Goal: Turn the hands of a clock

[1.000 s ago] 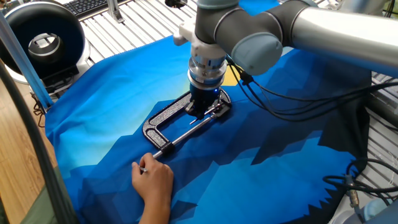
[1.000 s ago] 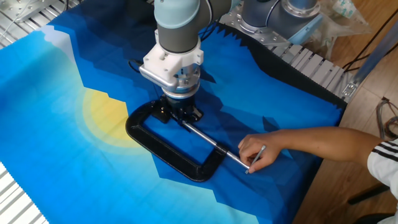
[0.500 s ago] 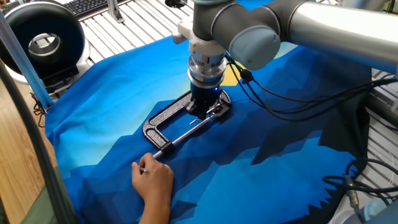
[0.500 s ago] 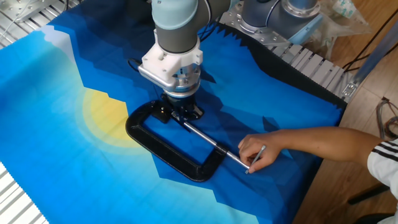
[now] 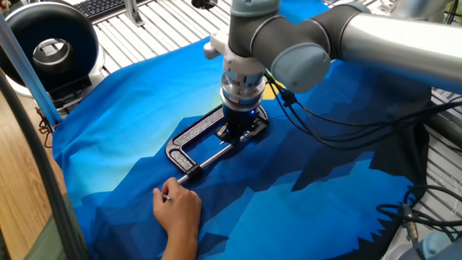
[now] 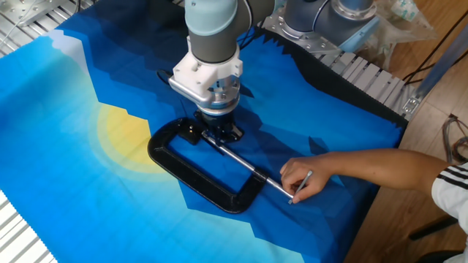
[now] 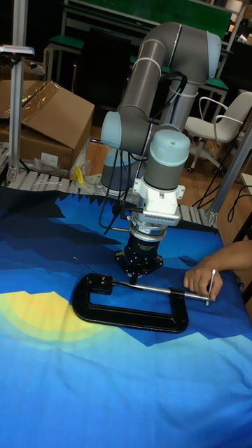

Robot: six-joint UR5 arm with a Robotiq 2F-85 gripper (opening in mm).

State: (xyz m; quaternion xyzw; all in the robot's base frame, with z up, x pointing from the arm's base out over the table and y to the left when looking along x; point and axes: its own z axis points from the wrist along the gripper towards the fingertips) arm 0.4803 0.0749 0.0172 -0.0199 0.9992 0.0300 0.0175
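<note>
a blue cloth with a yellow sun patch [image 6: 88,109] covers the slatted metal table [image 5: 144,32]; a brown cardboard box [image 7: 49,119] sits behind. the black c-clamp [image 6: 191,174] lies flat on the cloth, a person's hand [image 6: 303,179] holding its screw handle. the gripper [image 7: 140,269] points down over the clamp's jaw; whether its fingers are apart is unclear. no clock is in sight.

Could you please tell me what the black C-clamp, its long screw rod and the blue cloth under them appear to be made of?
The black C-shaped clamp frame looks like cast metal with a dark painted finish and a dull sheen. Its long screw rod looks like bare, bright steel. The blue patterned cloth looks like soft printed fabric; it shows slight wrinkles.
</note>
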